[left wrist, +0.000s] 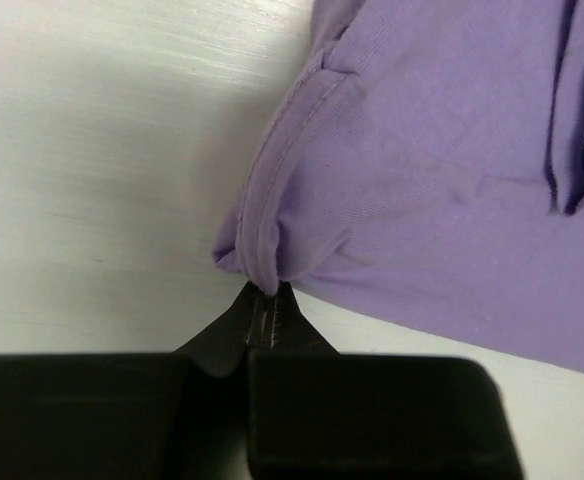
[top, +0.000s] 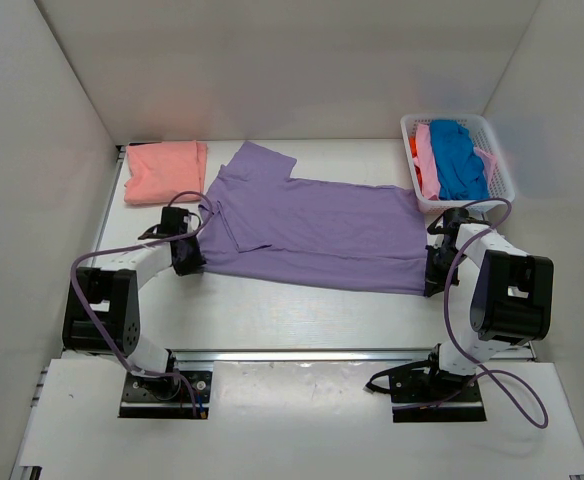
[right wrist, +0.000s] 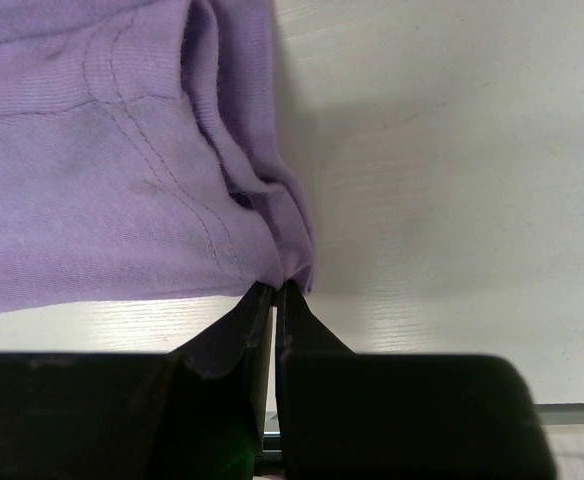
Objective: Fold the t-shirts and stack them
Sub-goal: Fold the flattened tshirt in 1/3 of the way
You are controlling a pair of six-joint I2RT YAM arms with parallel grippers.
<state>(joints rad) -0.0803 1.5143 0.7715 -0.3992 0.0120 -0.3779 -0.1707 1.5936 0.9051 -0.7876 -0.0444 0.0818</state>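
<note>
White table (top: pixel 272 312): left end effector (left wrist: pixel 264 302), right end effector (right wrist: pixel 275 295) pinch lavender t-shirt (top: pixel 322 235) (stitched hems).

Spread lavender t-shirt (top: pixel 322 235) on table (top: pixel 302 315)

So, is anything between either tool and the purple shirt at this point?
Nothing visible. The left tool and the right tool are each shut on the near edge of the purple shirt, at opposite ends, with cloth pinched directly at their tips.
</note>
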